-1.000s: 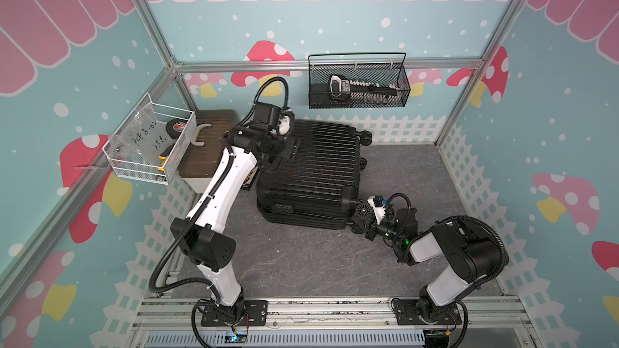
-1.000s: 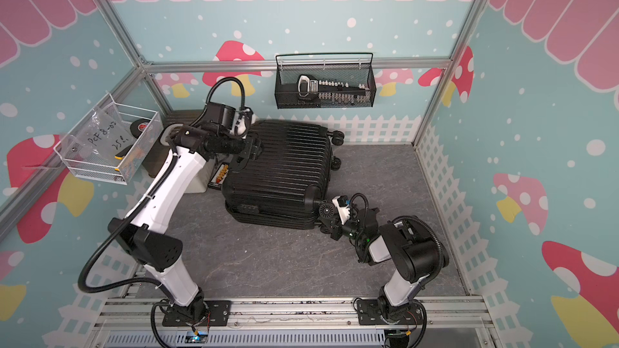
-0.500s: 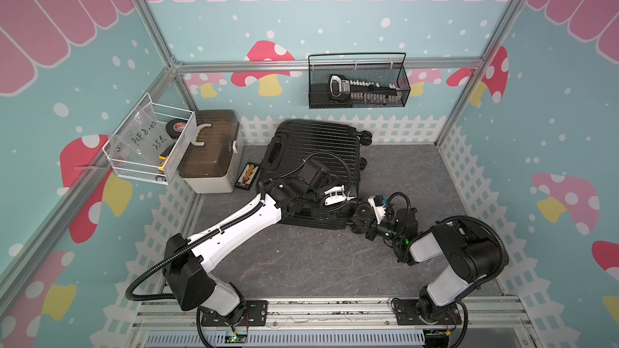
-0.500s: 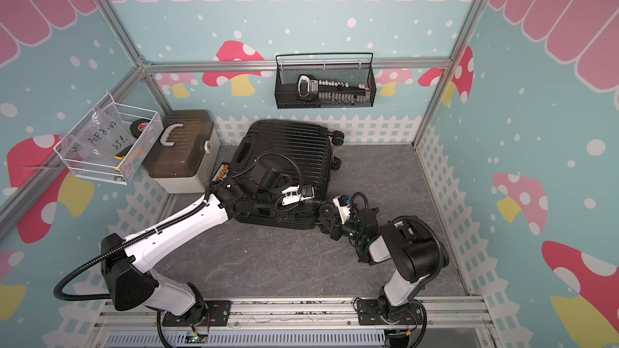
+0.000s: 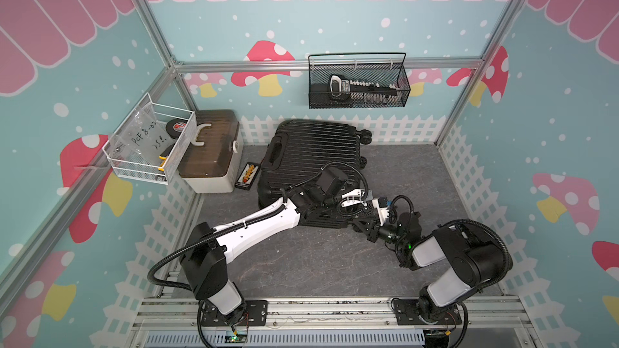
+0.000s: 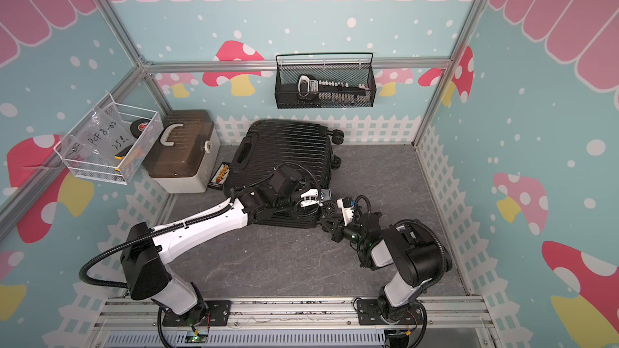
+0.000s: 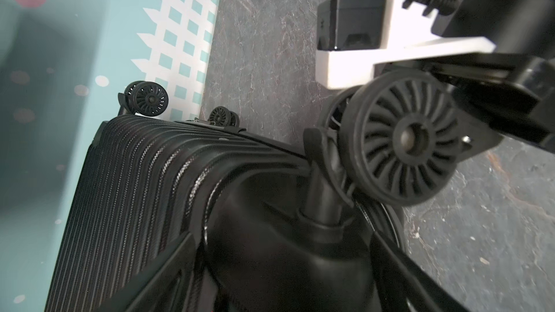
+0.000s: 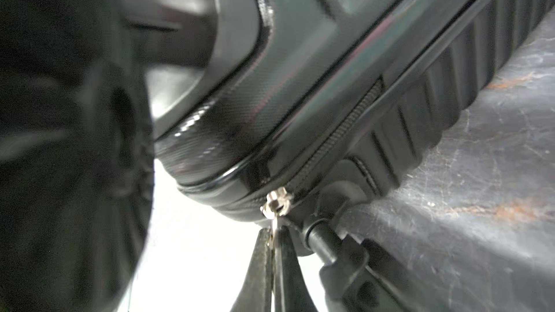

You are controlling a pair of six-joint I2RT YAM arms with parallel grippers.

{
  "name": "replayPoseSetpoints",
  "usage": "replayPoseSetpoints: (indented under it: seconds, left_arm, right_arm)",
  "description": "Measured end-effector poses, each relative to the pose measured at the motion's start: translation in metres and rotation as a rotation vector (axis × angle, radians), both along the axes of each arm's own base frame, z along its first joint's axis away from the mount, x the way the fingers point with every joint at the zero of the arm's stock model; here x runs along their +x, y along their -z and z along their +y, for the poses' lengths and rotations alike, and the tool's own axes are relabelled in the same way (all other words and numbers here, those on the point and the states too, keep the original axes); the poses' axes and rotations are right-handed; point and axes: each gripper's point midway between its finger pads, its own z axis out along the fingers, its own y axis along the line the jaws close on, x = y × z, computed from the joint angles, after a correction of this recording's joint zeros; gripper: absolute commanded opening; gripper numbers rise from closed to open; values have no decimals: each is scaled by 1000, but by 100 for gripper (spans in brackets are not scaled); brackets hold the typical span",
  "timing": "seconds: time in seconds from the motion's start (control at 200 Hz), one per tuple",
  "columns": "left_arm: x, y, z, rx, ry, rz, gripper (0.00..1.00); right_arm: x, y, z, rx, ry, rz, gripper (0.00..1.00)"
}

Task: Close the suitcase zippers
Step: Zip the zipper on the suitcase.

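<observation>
1. The black ribbed suitcase [image 5: 311,148] lies flat on the grey mat [image 5: 301,262], well back towards the far wall. Its wheels are at the robot's right end and a carry handle [image 5: 275,152] is at the left end.
2. The right gripper [image 8: 273,237] sits low at the case's near right corner, under a spoked wheel [image 5: 365,209]. Its fingers are pressed together, pinching the thin metal pull tab [image 8: 273,226] that hangs from the silver slider [image 8: 276,202].
3. From that slider the zipper track [image 8: 339,133] runs along the seam between the two shell halves. On the stretch I can see the teeth look meshed; the rest of the rim is hidden.
4. The left gripper [image 5: 353,197] hovers over the same corner, above the shell and just beside the wheel. In its wrist view the two fingers [image 7: 168,265] stand wide apart, one on either side of the moulded wheel recess. I cannot tell whether they touch the shell.
5. The two grippers are close together, and the right arm's white camera mount [image 7: 345,64] shows just beyond the wheel.
6. To the left stands a white box with a brown lid [image 5: 209,148], with a small bit case [image 5: 247,175] between it and the suitcase.
7. A black mesh basket [image 5: 358,85] hangs on the back wall.
</observation>
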Motion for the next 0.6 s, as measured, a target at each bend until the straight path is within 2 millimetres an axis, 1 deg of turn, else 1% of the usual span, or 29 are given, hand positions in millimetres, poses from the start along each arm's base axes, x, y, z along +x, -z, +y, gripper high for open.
replayPoseSetpoints:
  seconds: [0.135,0.28,0.425,0.601]
  left_arm:
    - [12,-1,-10,-34,-33,-39,83]
    - [20,-1,-17,-59,-54,-65,82]
    - [22,-1,-19,-72,-60,-64,81]
    - [22,-2,-19,-89,-74,-53,71]
  right_arm:
    - [-2,-4,-4,5,29,-1,0]
    - [0,-4,-7,-1,53,-9,0]
    - [-1,-4,-7,-8,64,-26,0]
    - [-4,-8,-4,-28,78,-65,0]
